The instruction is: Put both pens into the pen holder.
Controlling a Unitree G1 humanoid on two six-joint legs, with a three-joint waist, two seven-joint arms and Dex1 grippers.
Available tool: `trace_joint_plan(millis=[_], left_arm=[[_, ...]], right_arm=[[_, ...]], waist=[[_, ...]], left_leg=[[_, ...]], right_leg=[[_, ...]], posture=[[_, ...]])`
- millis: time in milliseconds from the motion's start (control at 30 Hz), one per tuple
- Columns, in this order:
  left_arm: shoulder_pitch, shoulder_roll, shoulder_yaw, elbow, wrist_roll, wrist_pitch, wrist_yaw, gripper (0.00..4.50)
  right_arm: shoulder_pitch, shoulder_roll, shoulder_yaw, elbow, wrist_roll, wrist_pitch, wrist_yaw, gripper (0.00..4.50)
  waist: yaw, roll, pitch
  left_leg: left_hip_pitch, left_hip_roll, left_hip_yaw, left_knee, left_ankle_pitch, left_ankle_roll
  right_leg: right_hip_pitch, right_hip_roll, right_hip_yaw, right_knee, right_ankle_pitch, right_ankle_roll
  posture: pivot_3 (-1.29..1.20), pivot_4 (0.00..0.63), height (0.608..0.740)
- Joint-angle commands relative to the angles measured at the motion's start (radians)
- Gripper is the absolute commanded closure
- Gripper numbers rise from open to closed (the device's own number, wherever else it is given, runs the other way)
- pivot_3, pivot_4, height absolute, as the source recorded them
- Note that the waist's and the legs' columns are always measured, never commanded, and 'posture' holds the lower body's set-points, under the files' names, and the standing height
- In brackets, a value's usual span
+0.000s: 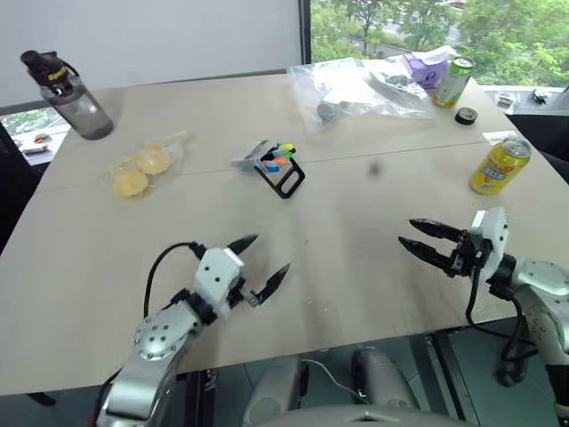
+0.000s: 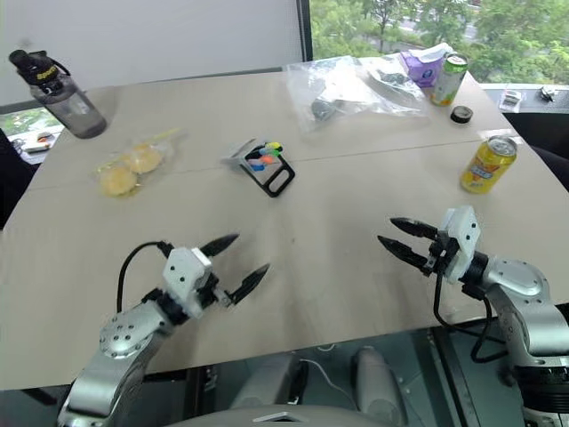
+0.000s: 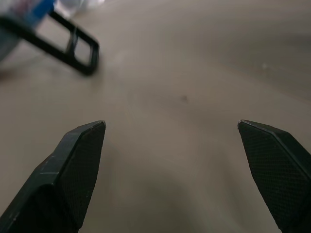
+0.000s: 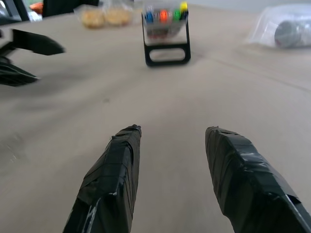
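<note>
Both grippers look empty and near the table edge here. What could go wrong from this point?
1. The pen holder stands tilted on a light frame; a hand reaching for it could tip it and spill the markers.
2. No loose pens are visible on the table, so the left gripper and right gripper, both open and empty, have no clear target.

Water bottle [image 1: 69,94], yellow can [image 1: 500,165], plastic bag [image 1: 356,89]

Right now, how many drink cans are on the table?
2. A yellow can stands near the table's right edge, ahead of the right gripper. A green can stands at the far right corner beside the plastic bag, which could hide more.
</note>
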Motion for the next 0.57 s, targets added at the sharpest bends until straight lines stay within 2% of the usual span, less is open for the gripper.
trace_joint_plan(millis=[33, 167, 200, 267, 367, 433, 567], left_arm=[[0.065, 0.014, 0.067, -0.052, -0.046, 0.055, -0.002, 0.01], [0.098, -0.004, 0.154, -0.064, -0.17, 0.103, -0.023, 0.01], [0.107, -0.009, 0.17, -0.074, -0.208, 0.106, -0.039, 0.0], [0.118, -0.004, 0.186, -0.089, -0.175, 0.094, -0.025, 0.0], [0.129, -0.003, 0.196, -0.101, -0.153, 0.088, -0.017, 0.0], [0.145, 0.0, 0.198, -0.118, -0.175, 0.114, -0.023, 0.0], [0.17, 0.015, 0.19, -0.138, -0.133, 0.152, 0.003, 0.0]], right_arm=[[0.006, -0.004, -0.002, 0.07, -0.043, -0.097, 0.034, 2.21], [-0.013, -0.034, 0.038, 0.159, -0.12, -0.144, 0.062, 2.21], [-0.019, -0.038, 0.046, 0.171, -0.128, -0.145, 0.067, 1.97], [-0.041, -0.025, 0.045, 0.174, -0.1, -0.118, 0.069, 1.45], [-0.077, 0.002, 0.041, 0.167, -0.079, -0.122, 0.064, 0.02], [-0.094, 0.011, 0.046, 0.16, -0.072, -0.12, 0.069, 0.02], [-0.097, 0.005, 0.068, 0.138, -0.086, -0.088, 0.071, 0.02]], waist=[[0.0, 0.0, 0.0], [-0.001, 0.0, 0.0], [-0.002, 0.0, 0.0], [-0.003, 0.0, 0.0], [-0.008, 0.0, 0.0], [-0.007, 0.0, 0.0], [-0.003, 0.0, 0.0]], left_leg=[[0.0, 0.0, 0.0, 0.0, 0.0, 0.0], [0.001, 0.0, 0.0, 0.0, 0.0, 0.0], [0.001, 0.0, 0.0, 0.0, 0.0, 0.0], [0.001, 0.0, 0.001, 0.0, 0.0, 0.0], [0.002, 0.0, 0.002, -0.001, 0.0, 0.0], [0.003, 0.0, 0.002, -0.001, 0.0, 0.0], [0.01, 0.001, 0.002, -0.004, -0.001, 0.002]], right_leg=[[0.0, 0.0, 0.0, 0.0, 0.0, 0.0], [0.001, 0.0, 0.0, 0.0, 0.0, 0.0], [0.001, 0.0, 0.0, 0.0, 0.0, 0.0], [0.001, 0.0, 0.0, 0.0, 0.0, 0.0], [0.001, 0.0, 0.002, 0.0, 0.0, 0.0], [0.002, 0.0, 0.002, 0.0, 0.0, 0.0], [0.009, 0.0, 0.002, -0.004, 0.0, 0.0]], posture=[[0.0, 0.15, 0.74], [0.0, 0.15, 0.74], [0.0, 0.15, 0.74], [0.0, 0.15, 0.74], [0.0, 0.15, 0.74], [0.0, 0.15, 0.74], [0.0, 0.15, 0.74]])
